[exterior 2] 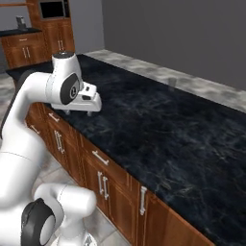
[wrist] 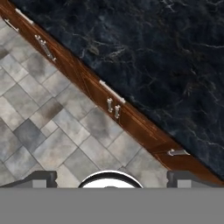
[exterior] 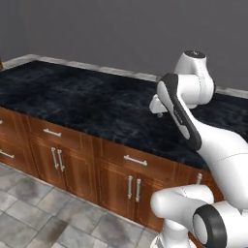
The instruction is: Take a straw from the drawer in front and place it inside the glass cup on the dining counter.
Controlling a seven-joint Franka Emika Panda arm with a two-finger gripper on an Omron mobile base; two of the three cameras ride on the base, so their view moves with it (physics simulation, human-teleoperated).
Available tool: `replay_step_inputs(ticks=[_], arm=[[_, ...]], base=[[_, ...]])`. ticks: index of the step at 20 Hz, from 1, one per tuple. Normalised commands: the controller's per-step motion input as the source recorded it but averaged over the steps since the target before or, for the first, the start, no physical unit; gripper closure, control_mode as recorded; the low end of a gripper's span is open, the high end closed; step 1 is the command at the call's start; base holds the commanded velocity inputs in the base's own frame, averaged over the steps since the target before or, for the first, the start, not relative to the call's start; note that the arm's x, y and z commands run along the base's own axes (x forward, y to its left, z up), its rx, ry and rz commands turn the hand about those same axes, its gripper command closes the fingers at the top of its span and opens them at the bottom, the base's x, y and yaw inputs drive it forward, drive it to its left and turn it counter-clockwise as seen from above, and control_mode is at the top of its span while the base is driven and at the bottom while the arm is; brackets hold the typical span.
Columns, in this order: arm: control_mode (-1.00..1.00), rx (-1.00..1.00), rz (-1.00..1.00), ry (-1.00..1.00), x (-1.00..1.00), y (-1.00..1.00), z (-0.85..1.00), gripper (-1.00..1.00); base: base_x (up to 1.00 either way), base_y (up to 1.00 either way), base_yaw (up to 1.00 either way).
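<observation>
While our arm is held short of the front edge of the tabletop (exterior: 87,104), our tool (exterior 2: 77,112) hangs above the tiled floor with its two fingertips (wrist: 41,178) spread wide apart and nothing between them. We see it pointing straight down, just outside the front edge, in front of the wooden cabinets.

Below that edge, the drawer (exterior: 138,162) sits shut in the reddish wood base, its horizontal silver bar handle (exterior: 135,160) facing the tiled floor (exterior: 34,213). In the hand view the same drawer front runs diagonally along the edge of the stone, and under it stand cabinet doors (exterior: 127,191) with a pair of vertical handles. A second drawer (exterior: 53,133) with its own bar handle lies further along the front edge, also shut.

We find the glass cup (exterior 2: 171,82) near the far edge of the tabletop in the right base view, upright, faint and greyish against the pale strip behind the stone, well apart from our tool.

We cannot tell where the straw is.
</observation>
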Motion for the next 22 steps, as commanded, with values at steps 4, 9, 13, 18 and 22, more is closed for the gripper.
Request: replay_step_inputs(ticks=[4,9,13,18,22], arm=[[1.00,0.00,0.00,0.00,0.00,0.00,0.00,-1.00],[1.00,0.00,0.00,0.00,0.00,0.00,0.00,-1.00],[1.00,0.00,0.00,0.00,0.00,0.00,0.00,-1.00],[-1.00,0.00,0.03,0.02,0.00,0.06,-0.05,-1.00],[-1.00,-0.02,0.00,0.02,0.00,0.68,-0.09,-1.00]], base=[[0.01,-0.50,0.14],[0.00,-0.51,0.13],[0.00,-0.44,0.14],[0.00,-0.04,0.02],[0.00,0.00,0.00]])
